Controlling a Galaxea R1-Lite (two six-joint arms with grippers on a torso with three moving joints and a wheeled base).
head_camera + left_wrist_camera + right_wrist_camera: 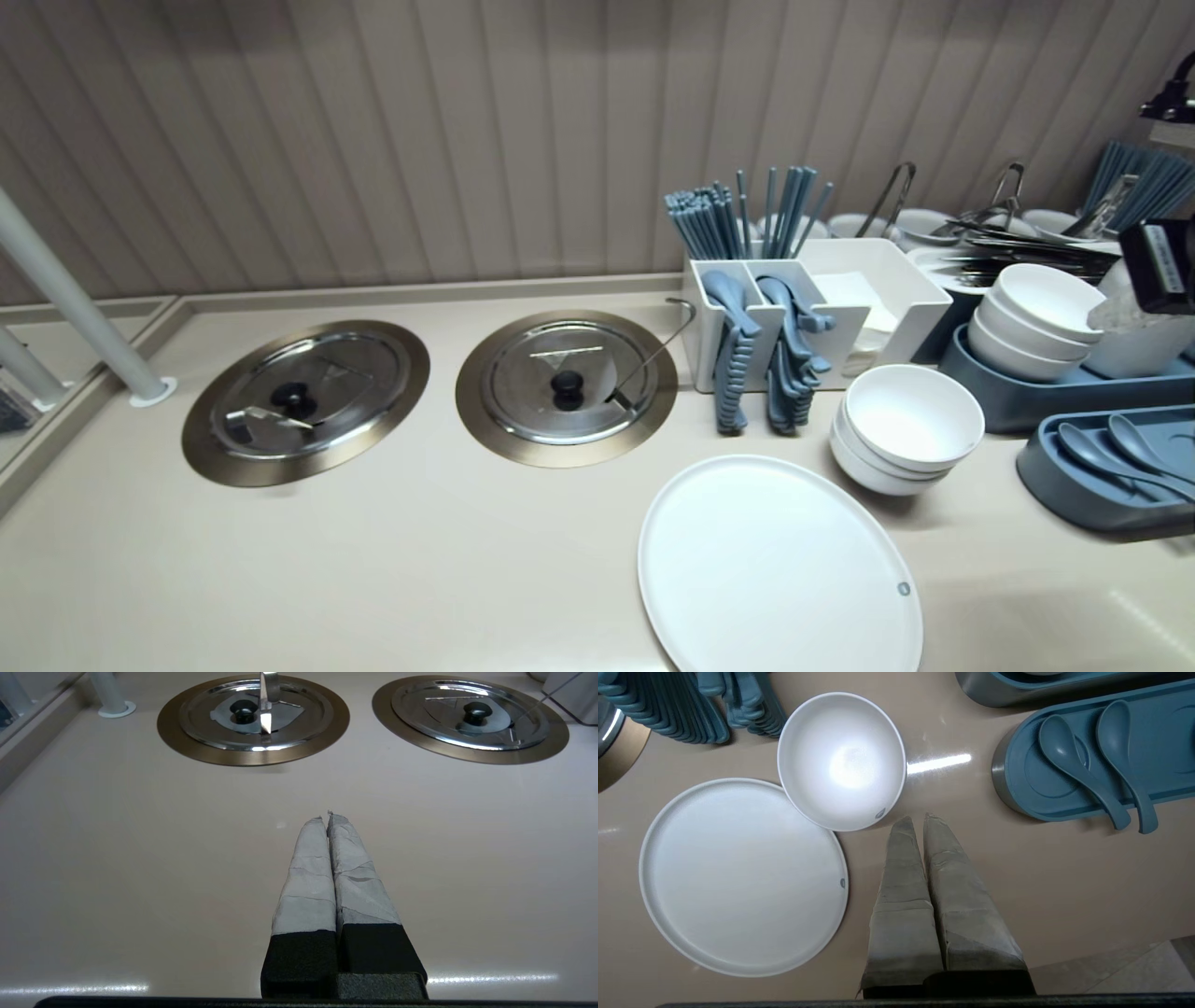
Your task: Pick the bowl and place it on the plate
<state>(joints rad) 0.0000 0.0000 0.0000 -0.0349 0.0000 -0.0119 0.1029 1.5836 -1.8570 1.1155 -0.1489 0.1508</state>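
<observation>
Two steel lids [305,401], one white plate [775,569], two bowl stacks [910,425], and two blue spoons [1083,446] on a tray [1050,485].

The left gripper [327,817], a pair of long fingers wrapped in grey tape above black bases, has its fingers pressed together and reaches forward at a low slant. The right gripper [916,819], taped the same way, is likewise closed, tips nearly meeting, and points down at a clear slant.

The plate [775,569] and bowls [910,420] are white; the spoons [1083,446] and their tray [1055,485] slate blue; the counter [420,560] beige; the lids [560,373] silver with black knobs [567,385]; the left tool [325,814] and right tool [917,817] grey-wrapped.
</observation>
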